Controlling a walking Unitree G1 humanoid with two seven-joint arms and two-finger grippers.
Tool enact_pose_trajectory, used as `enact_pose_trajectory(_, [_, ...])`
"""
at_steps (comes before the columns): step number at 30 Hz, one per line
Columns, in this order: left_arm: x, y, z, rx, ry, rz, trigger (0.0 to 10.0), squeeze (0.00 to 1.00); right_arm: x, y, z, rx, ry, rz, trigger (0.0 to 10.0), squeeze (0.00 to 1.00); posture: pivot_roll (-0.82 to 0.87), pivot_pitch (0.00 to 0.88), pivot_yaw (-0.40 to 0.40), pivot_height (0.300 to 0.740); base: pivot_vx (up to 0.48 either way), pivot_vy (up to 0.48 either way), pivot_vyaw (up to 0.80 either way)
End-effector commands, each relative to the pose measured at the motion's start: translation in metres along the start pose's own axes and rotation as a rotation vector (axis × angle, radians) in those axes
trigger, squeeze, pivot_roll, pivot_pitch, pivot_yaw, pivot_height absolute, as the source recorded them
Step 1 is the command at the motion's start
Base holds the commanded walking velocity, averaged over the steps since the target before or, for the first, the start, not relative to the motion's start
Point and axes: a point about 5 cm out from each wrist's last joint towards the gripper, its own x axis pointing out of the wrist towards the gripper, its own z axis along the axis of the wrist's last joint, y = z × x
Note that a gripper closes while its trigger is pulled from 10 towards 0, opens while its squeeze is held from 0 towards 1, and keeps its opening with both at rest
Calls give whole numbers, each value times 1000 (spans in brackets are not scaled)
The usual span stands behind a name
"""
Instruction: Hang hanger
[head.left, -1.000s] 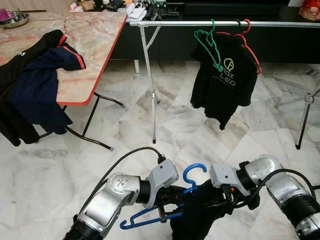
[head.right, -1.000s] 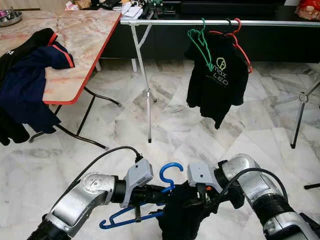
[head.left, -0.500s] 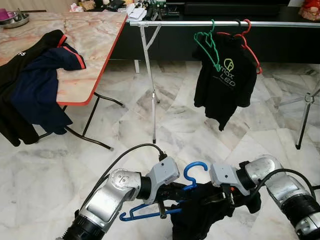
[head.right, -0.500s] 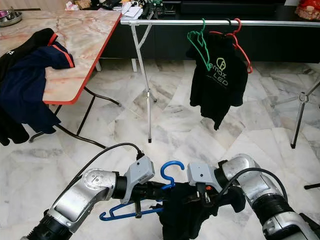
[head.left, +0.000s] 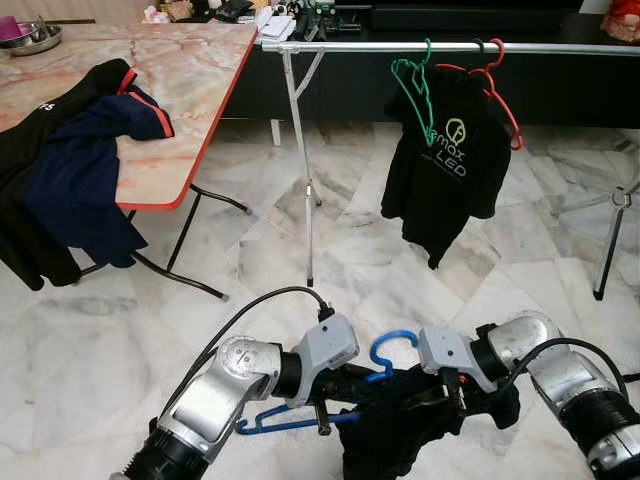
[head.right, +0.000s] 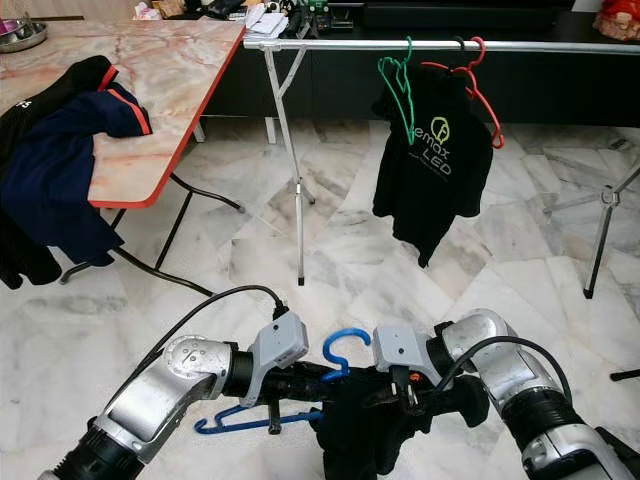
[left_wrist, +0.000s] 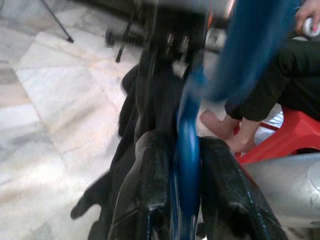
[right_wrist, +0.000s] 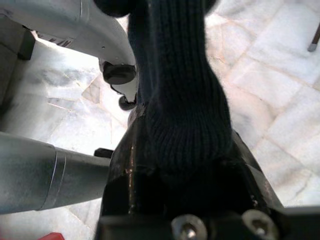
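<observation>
**Garment on the hanger, rail not yet reached**

Marble floor (head.left: 330, 250) stretches ahead of me to a metal clothes rail (head.left: 400, 46) at the far side, where a black T-shirt (head.left: 445, 160) hangs on a black hanger (head.left: 497, 85) beside a bare green hanger (head.left: 414, 85). On the far left a folding table (head.left: 180, 90) carries draped dark clothes (head.left: 70, 170).

Near me, low and between my arms, I hold the blue hanger (head.left: 385, 358). My left gripper (left_wrist: 181, 150) is clamped on its blue bar, one black finger pressed on each side. My right gripper (right_wrist: 187, 150) is clenched on the dark garment (head.left: 410, 430), a thick ribbed fold bunched between its fingers. The garment hangs over the right part of the hanger, while the left arm of the hanger sticks out bare and the hook points up toward the rail.

I judge I am at the dressing step, pulling the cloth across the hanger; the hanging itself is not yet begun. Next the garment needs seating over both shoulders. Then I must close the distance to the rail, well apart from me now, lift the hook above it, and lower it onto a free stretch left of the green hanger.
</observation>
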Motion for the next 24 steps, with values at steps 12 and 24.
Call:
enact_pose_trajectory(12, [-23,-4,-10,-13,45,-31,10000,1000,-1,4,-8,4,30,-4,0,0,-56,199,5,740,0,0,0])
enact_pose_trajectory(24, [-106,9,-37,-212,-72,426,10000,1000,-45,15,-40,140,23,-219,0,0,-58,150,2,740,0,0,0])
